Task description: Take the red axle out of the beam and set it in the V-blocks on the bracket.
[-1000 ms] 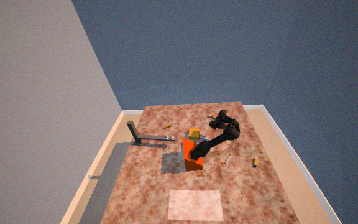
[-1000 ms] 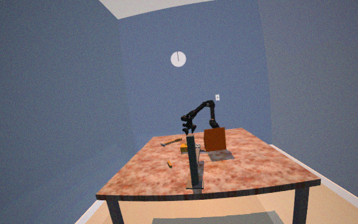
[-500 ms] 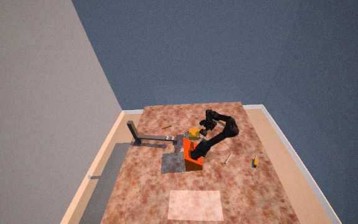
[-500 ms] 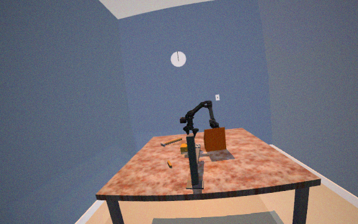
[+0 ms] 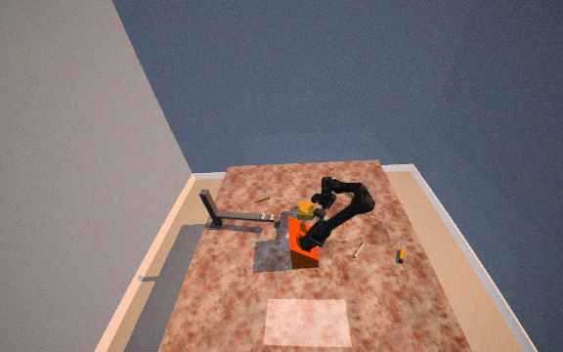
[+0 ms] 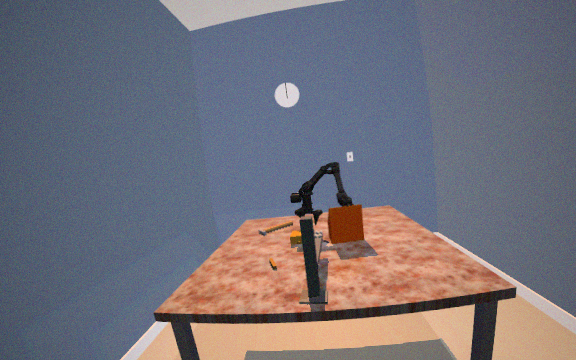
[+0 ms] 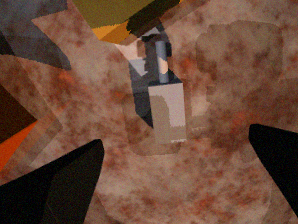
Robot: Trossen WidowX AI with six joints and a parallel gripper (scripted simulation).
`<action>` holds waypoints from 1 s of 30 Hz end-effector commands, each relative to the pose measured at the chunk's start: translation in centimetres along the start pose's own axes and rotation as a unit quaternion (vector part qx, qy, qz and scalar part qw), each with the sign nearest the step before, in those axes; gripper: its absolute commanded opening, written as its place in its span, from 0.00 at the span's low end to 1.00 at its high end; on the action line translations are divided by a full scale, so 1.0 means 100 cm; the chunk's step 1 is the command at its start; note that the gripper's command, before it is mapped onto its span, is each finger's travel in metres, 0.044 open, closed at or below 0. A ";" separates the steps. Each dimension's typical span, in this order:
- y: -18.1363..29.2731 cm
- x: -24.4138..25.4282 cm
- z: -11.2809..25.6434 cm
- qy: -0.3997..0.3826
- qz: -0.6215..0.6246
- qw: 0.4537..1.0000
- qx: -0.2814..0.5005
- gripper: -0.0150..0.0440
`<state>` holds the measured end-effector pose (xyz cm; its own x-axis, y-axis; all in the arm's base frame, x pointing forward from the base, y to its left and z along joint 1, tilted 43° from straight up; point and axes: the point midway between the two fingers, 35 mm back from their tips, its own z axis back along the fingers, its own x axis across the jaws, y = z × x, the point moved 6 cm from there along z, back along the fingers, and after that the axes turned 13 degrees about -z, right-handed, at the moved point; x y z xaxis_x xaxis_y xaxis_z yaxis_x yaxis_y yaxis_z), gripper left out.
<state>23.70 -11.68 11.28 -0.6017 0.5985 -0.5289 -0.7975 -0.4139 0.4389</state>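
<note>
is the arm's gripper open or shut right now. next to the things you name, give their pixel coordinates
Open: the gripper (image 5: 317, 206) (image 7: 176, 139) has its two fingers wide apart in the wrist view, nothing between them.

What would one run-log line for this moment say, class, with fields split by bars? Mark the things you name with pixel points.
black gripper (image 5: 319, 205) (image 7: 176, 139): open, nothing held | position: beside yellow block (image 5: 305, 210) (image 6: 295, 237) (image 7: 117, 12) | red axle: cannot identify
</note>
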 end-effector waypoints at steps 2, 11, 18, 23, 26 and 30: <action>0.000 0.002 -0.010 -0.001 0.004 1.000 -0.001 1.00; 0.000 0.002 -0.026 -0.001 0.004 1.000 -0.001 1.00; -0.001 0.002 -0.037 -0.001 0.004 1.000 -0.001 1.00; -0.001 0.002 -0.045 -0.001 0.004 1.000 -0.001 1.00; 0.000 0.002 -0.050 -0.001 0.004 1.000 -0.001 1.00; 0.000 0.002 -0.056 -0.001 0.004 1.000 0.000 1.00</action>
<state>23.47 -15.19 7.49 -0.6038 0.5957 -0.5297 -0.7960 -0.4150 0.4406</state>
